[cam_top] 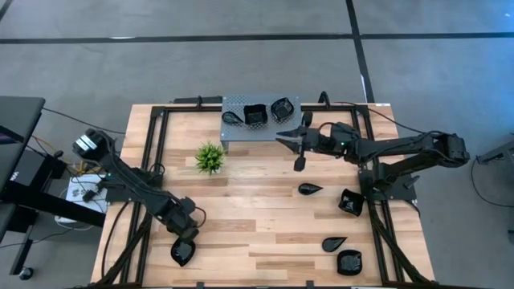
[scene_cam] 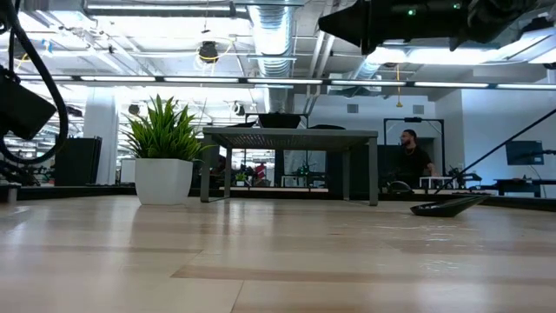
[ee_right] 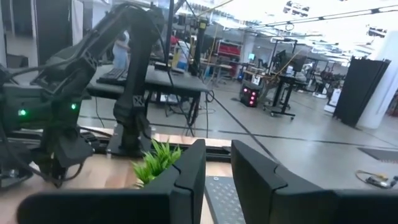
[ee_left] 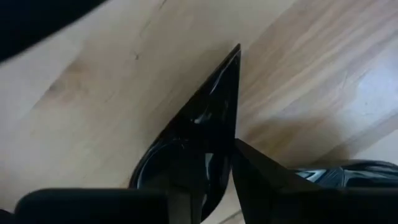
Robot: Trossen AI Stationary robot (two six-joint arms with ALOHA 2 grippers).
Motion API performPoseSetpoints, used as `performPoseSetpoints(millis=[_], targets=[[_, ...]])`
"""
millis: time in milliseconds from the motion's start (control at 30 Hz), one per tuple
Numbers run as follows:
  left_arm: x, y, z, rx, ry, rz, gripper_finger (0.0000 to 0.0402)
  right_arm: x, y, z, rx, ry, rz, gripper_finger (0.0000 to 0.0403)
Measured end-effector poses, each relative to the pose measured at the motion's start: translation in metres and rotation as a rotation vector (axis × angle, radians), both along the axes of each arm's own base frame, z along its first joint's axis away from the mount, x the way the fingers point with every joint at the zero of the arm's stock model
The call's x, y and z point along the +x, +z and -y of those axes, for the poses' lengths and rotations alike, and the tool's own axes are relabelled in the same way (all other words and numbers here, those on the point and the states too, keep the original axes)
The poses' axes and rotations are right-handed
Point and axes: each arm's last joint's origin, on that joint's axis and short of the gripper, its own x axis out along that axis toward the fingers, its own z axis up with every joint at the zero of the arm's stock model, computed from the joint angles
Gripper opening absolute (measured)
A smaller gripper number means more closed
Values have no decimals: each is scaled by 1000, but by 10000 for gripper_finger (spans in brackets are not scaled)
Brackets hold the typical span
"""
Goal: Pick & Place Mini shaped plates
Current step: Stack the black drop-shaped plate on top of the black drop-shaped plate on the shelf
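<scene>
The mini shaped plates are glossy black. Three sit on the grey perforated stand (cam_top: 261, 116). Two leaf plates (cam_top: 309, 189) (cam_top: 334, 242) and two squarish ones (cam_top: 350, 202) (cam_top: 349, 261) lie on the table's right half. Another leaf plate (cam_top: 182, 254) (ee_left: 211, 118) lies near the near edge on the left, under my left gripper (cam_top: 184, 239) (ee_left: 217, 186), which is not yet shut on it. My right gripper (cam_top: 287, 138) (ee_right: 217, 168) hangs high beside the stand's right end. It is shut but for a narrow slit and holds nothing. My left gripper straddles the leaf plate's rim (ee_left: 231, 134) at its broad end, away from the pointed tip (ee_left: 237, 51). One finger (ee_left: 186, 186) stands inside the dish and the other (ee_left: 261, 180) outside. The fingers come from above. The plate still rests on the wood.
A small green plant (cam_top: 210, 157) (scene_cam: 163, 148) in a white pot stands left of the stand. Black frame rails (cam_top: 157, 152) run along the table's left, right and far sides. Bare wood (cam_top: 257, 209) lies between the arms. A person (scene_cam: 415, 161) sits in the room beyond.
</scene>
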Motion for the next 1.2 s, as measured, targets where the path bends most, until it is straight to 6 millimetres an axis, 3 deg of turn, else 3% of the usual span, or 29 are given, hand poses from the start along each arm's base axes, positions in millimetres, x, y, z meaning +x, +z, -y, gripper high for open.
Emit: performPoseSetpoints(millis=[367, 600, 767, 933, 1067, 1200], targets=[[-1, 5, -3, 14, -1, 46, 72, 0, 1, 0, 14, 1, 8, 71], [4, 12, 2, -3, -91, 91, 8, 0, 0, 0, 14, 1, 6, 71], [27, 42, 14, 43, -220, 299, 5, 0, 0, 0, 14, 1, 6, 71], [58, 81, 12, 195, -465, 531, 4, 0, 0, 0, 14, 1, 6, 71], [82, 103, -6, 424, -789, 628, 4, 0, 0, 0, 15, 1, 6, 71], [106, 126, -40, 698, -1007, 612, 6, 2, -3, 0, 43, 3, -9, 71]])
